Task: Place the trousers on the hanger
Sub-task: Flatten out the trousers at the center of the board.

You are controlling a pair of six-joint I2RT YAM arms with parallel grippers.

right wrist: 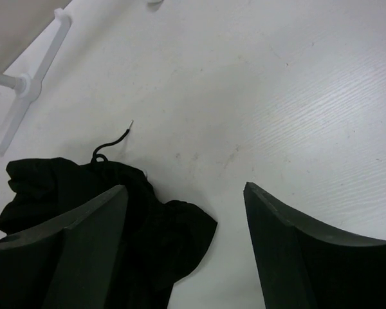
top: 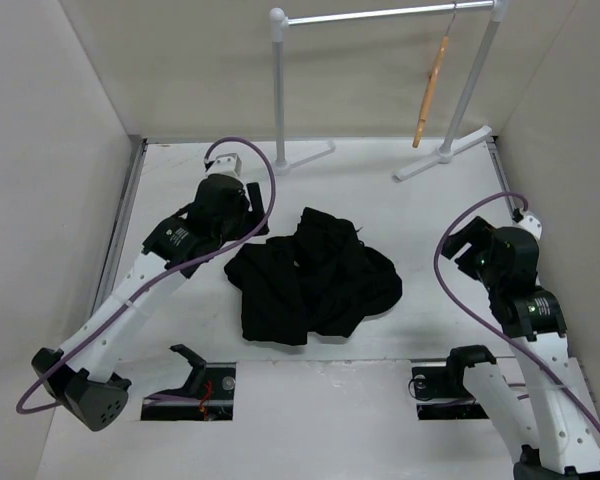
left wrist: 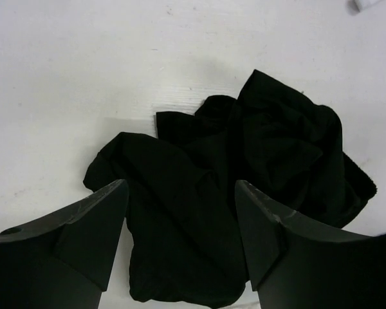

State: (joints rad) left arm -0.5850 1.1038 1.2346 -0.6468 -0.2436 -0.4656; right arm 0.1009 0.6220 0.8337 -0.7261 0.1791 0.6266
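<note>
The trousers (top: 310, 275) lie crumpled in a loose black heap in the middle of the white desk (top: 410, 200), folded over themselves so that the two legs cannot be told apart. A thin black drawstring (right wrist: 112, 145) with a pale tip trails out of the heap onto the bare desk on its far side.

The hanger (top: 431, 95) is not on the desk. It hangs by its hook from the top bar of the silver rack (top: 380, 15) at the far right, seen edge-on and slanting, well apart from the trousers. The rack's white feet rest on the far part of the desk.

The left claw (top: 248, 205) is just beside the far left edge of the heap. Its jaws stand open with nothing between them, and in its wrist view the left claw (left wrist: 180, 185) looks down on the black cloth. No finger touches the cloth.

The right claw (top: 463, 245) is to the right of the heap, apart from it, over bare desk. Its jaws are also spread wide and hold nothing. Its wrist view shows only the right edge of the trousers (right wrist: 83, 193) past its left finger.
</note>
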